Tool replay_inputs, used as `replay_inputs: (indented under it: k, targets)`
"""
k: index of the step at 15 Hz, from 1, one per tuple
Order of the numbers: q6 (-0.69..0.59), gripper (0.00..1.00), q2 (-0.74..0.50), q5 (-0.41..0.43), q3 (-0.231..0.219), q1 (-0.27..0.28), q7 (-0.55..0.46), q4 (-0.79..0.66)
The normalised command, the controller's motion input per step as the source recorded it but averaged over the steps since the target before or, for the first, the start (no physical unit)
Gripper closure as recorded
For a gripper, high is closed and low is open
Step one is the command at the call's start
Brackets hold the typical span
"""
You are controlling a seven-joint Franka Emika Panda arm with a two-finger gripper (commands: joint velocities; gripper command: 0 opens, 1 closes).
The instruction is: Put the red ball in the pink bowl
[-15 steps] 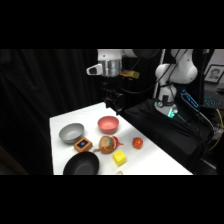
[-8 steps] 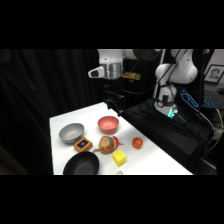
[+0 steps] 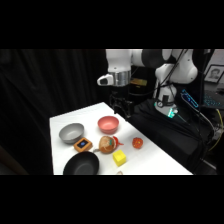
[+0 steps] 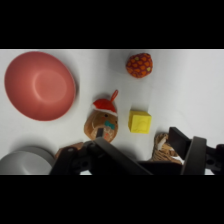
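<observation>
Nothing of the task is done yet, as far as these views show. The red ball (image 3: 137, 143) sits on the white desk (image 3: 155, 160), well apart from the pink bowl (image 3: 108, 123) and toward the desk's right edge in the side view. The bowl is empty; the wrist view shows its bare inner surface (image 4: 40, 85).

The gripper (image 3: 121, 107) hangs high above the far end of the desk, behind the bowl, not near the ball. It carries nothing visible. The jaws are wide open: in the side view they are a dark mass, but in the wrist view the two fingers show spread apart along the bottom edge.

Clutter between and around: a tan-orange round toy with red bits (image 3: 107, 144) lies just left of the ball, a yellow block (image 3: 119, 158) just in front of that toy. A grey bowl (image 3: 71, 132), a black bowl (image 3: 81, 163) and a small orange-and-blue block (image 3: 83, 145) sit on the left side.

Left to do, by my judgement: everything. Travel over to the ball, descend, grasp, lift, carry across to the pink bowl, release. The toy and the yellow block crowd one side of the ball; its other side looks free.
</observation>
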Motion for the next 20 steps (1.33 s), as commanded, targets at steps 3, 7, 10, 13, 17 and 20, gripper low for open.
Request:
replay_inputs:
  k: [3, 7, 10, 13, 17, 20]
  targets:
    - [0.37, 0.00, -0.07, 0.045, 0.054, 0.050, 0.07, -0.27]
    - [0.32, 0.00, -0.03, 0.058, 0.059, 0.056, 0.09, -0.21]
    - [0.32, 0.00, 0.08, 0.075, 0.048, 0.055, 0.10, -0.14]
    - [0.32, 0.00, 0.15, 0.033, 0.043, 0.044, 0.12, -0.10]
    - [0.29, 0.00, 0.19, 0.001, 0.040, 0.047, 0.13, -0.06]
    - [0.26, 0.00, 0.14, -0.031, 0.041, 0.064, 0.14, -0.08]
